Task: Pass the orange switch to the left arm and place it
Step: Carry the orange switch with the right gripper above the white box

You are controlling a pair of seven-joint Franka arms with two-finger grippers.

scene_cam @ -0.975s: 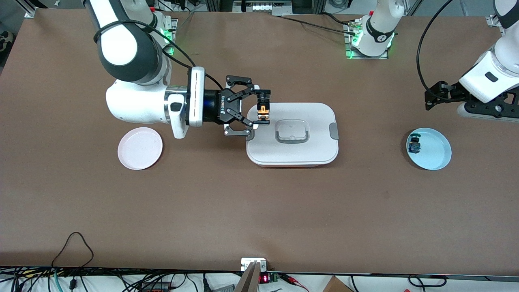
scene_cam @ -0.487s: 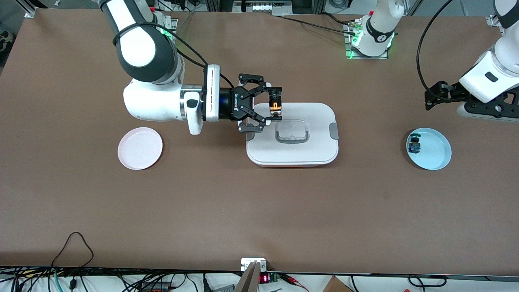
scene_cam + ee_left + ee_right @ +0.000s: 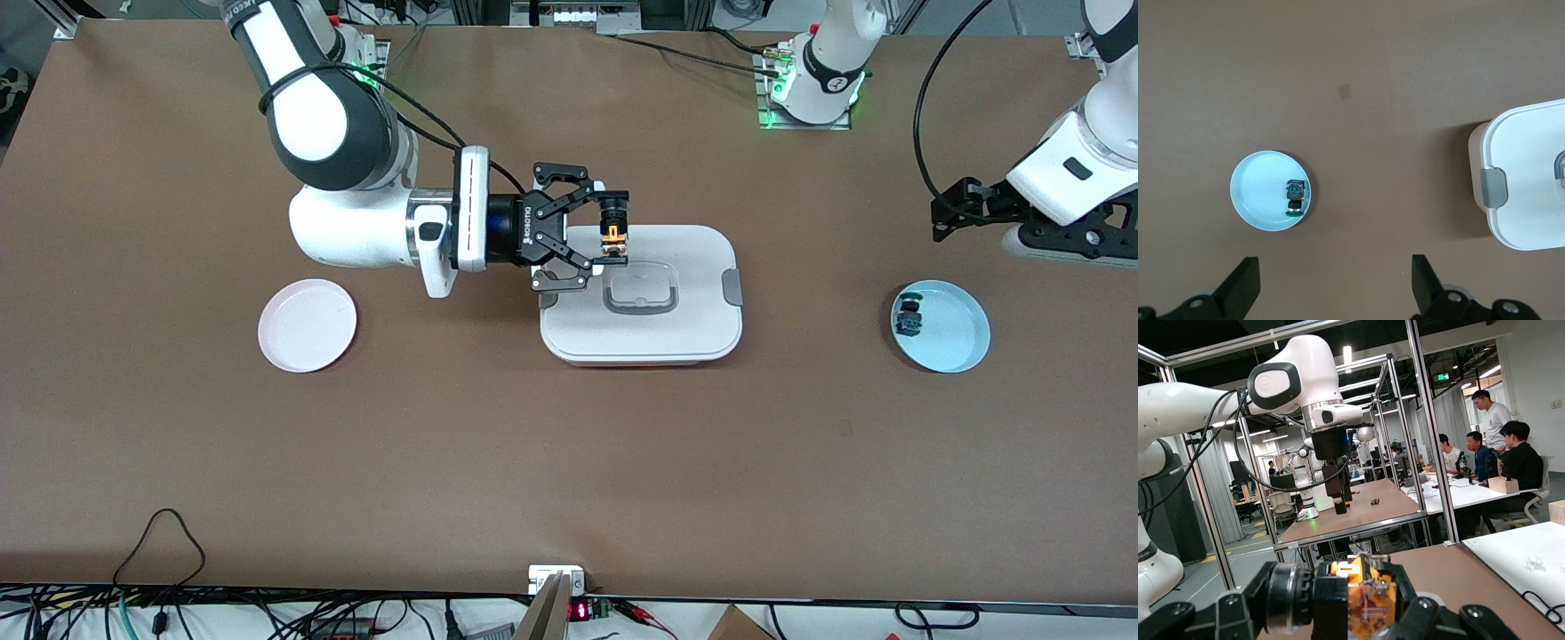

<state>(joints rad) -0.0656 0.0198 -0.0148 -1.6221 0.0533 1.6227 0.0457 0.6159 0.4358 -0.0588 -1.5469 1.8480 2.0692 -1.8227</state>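
Farther over box, orange switch

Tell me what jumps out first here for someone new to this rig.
The right pincer, shut on the orange switch, hangs over the big white box at mid-table. Toward the left arm's end, a blue plate holds a blue-and-black switch; the left pincer waits open above the table, near that plate. A pink plate lies toward the right arm's end.

Matt brown table, smooth white plastic box
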